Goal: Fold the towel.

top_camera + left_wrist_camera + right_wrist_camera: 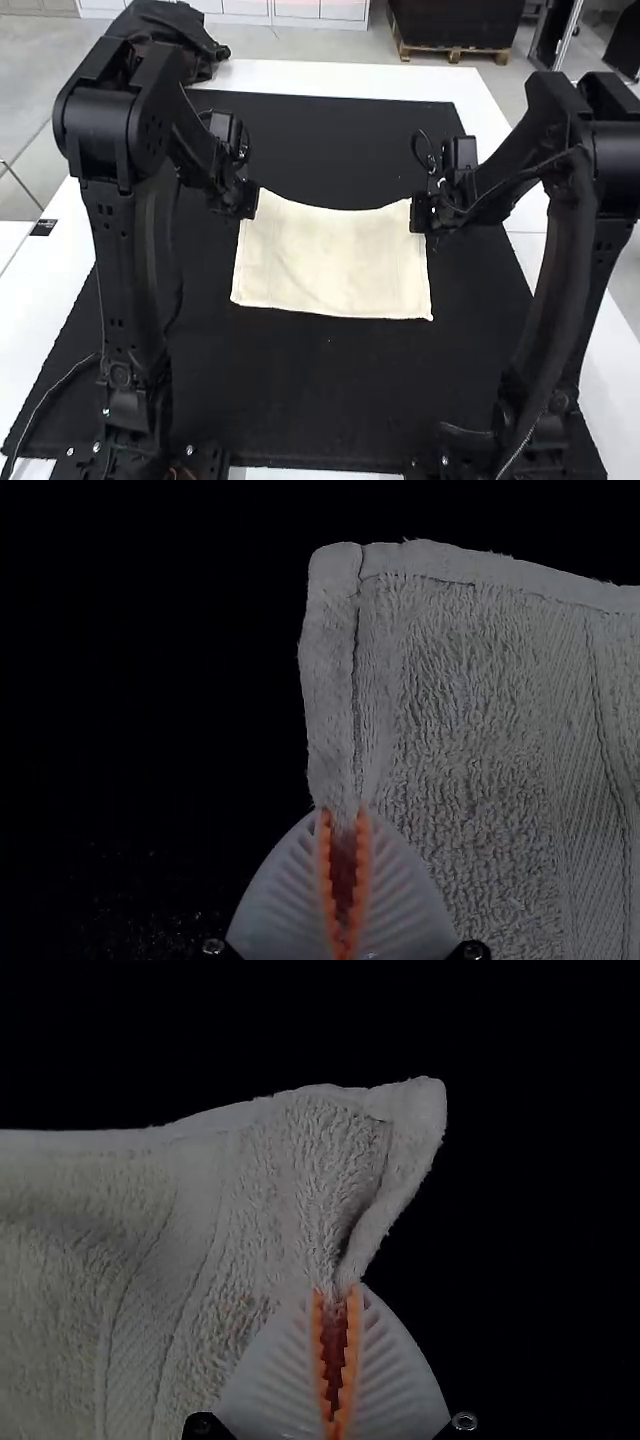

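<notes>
1. Mat point(330, 400), black, under everything.
2. Cream towel point(330, 262) spread at centre frame, its upper edge dipping.
3. Left gripper point(247, 199) pinching towel near its upper-left corner; right gripper point(421, 213) pinching near its upper-right.

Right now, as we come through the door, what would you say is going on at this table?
A two-armed robot is handling a cream towel over a black mat, the job being to fold it. The left gripper pinches the towel's left edge near a corner, and the right gripper pinches the right edge near another. The towel is spread out between them, its far edge dipping in the middle. Whether any layer is tucked underneath, I cannot tell.
</notes>
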